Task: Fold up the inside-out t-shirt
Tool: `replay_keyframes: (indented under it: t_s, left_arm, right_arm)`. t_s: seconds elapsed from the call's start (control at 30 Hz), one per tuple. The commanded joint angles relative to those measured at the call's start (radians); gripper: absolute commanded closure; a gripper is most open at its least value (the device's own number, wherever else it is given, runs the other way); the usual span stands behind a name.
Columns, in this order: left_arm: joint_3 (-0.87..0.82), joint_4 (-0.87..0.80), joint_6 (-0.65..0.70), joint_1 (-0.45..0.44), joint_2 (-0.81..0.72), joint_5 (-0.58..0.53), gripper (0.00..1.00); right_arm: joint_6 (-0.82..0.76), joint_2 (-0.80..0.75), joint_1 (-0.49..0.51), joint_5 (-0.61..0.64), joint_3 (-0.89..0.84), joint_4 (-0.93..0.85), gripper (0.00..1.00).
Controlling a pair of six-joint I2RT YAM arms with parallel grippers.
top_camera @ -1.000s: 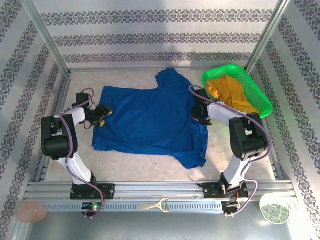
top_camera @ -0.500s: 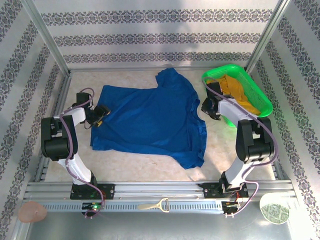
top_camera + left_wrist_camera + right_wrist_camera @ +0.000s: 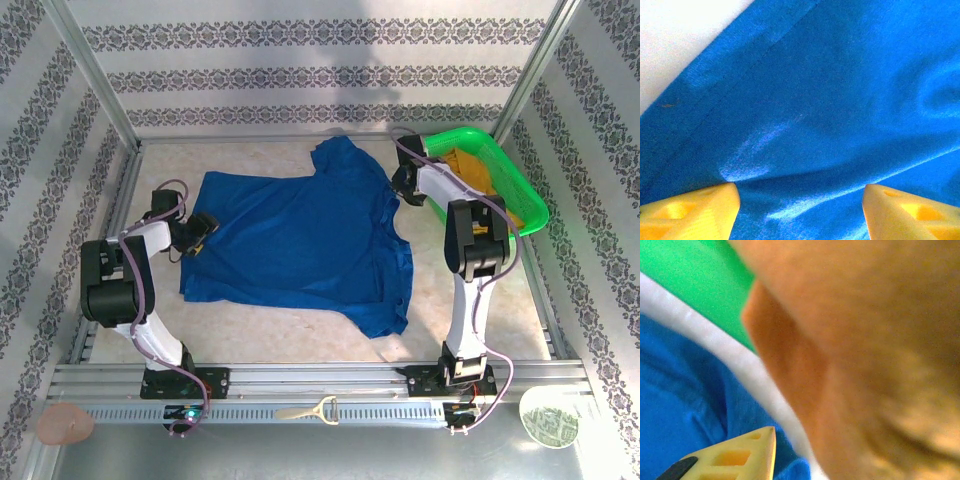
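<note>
Inside-out t-shirt point(image 3: 300, 240) lies spread flat in the middle of the table point(image 3: 300, 335), plain blue side up, between the two arms. Nearest, on the metal rail in front of the arm bases, rest a pink round thing point(image 3: 65, 423) at the left, a cream handled tool point(image 3: 308, 410) in the middle and a pale green disc point(image 3: 548, 420) at the right.

One sleeve points toward the near edge on the right side and the other toward the far wall. The left gripper point(image 3: 200, 232) sits low at the shirt's left edge. In the left wrist view its yellow fingertips point(image 3: 690, 210) stand wide apart with blue cloth lying across the gap, spread and not pinched.

Farther back on the right, the right gripper point(image 3: 404, 186) hangs at the shirt's far right edge, just beside the green basket point(image 3: 533, 205). That basket holds a mustard-yellow garment point(image 3: 468, 163). The right wrist view shows one yellow fingertip point(image 3: 740, 455) over blue cloth, with a blurred orange-brown mass close to the lens. These jaws stand partly open, but I cannot tell whether they have hold of anything.
</note>
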Motion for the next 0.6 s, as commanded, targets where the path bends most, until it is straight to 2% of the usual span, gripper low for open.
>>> replay_keyframes:
  t_s: [0.0, 0.1, 0.17, 0.3, 0.43, 0.5, 0.57]
  left_arm:
    - [-0.073, -0.132, -0.021, 0.006, 0.018, -0.064, 0.31]
    - [-0.097, -0.143, -0.021, 0.006, -0.009, -0.068, 0.31]
    - [-0.120, -0.152, -0.024, 0.006, -0.039, -0.071, 0.31]
    - [-0.172, -0.157, -0.043, 0.006, -0.144, -0.093, 0.31]
    - [-0.136, -0.149, -0.049, 0.006, -0.232, -0.110, 0.30]
    - [-0.067, -0.152, -0.033, 0.006, -0.228, -0.100, 0.30]
    - [0.021, -0.152, -0.016, 0.006, -0.191, -0.072, 0.29]
  right_arm:
    - [0.038, 0.043, -0.028, 0.125, 0.114, -0.067, 0.67]
    - [0.040, 0.100, -0.045, 0.146, 0.221, -0.105, 0.68]
    - [0.021, 0.137, -0.053, 0.116, 0.297, -0.128, 0.67]
    - [-0.065, 0.140, -0.051, -0.039, 0.391, -0.138, 0.72]
    - [-0.108, 0.010, -0.022, -0.163, 0.310, -0.110, 0.72]
    - [-0.127, -0.078, 0.001, -0.189, 0.220, -0.098, 0.68]
    - [-0.141, -0.177, 0.025, -0.201, 0.083, -0.065, 0.59]
